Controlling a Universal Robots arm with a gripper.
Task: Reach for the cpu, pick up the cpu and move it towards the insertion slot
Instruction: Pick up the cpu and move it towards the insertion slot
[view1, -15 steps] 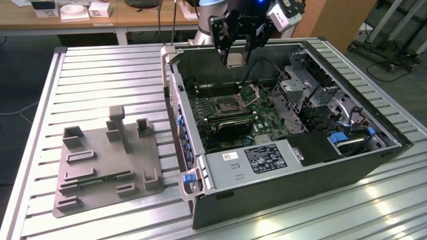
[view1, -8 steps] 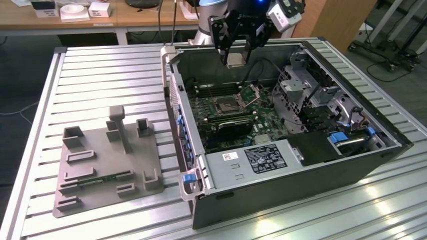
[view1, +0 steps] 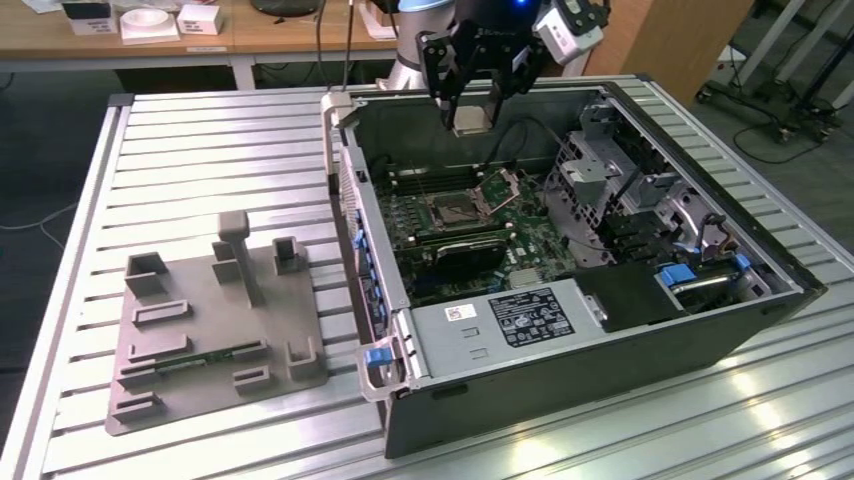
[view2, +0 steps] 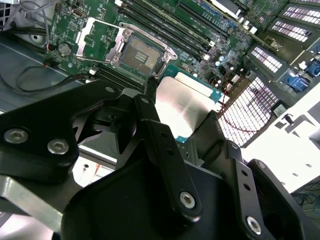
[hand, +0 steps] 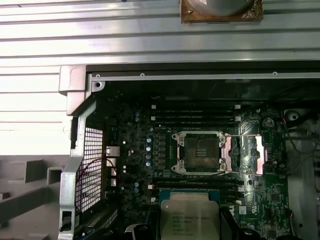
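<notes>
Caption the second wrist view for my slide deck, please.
Gripper holding the cpu above the open insertion slot.

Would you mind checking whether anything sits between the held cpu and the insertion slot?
Nothing visible does. The gripper holds the cpu above the motherboard, and the insertion slot lies uncovered beyond it, its hinged bracket swung open to one side.
</notes>
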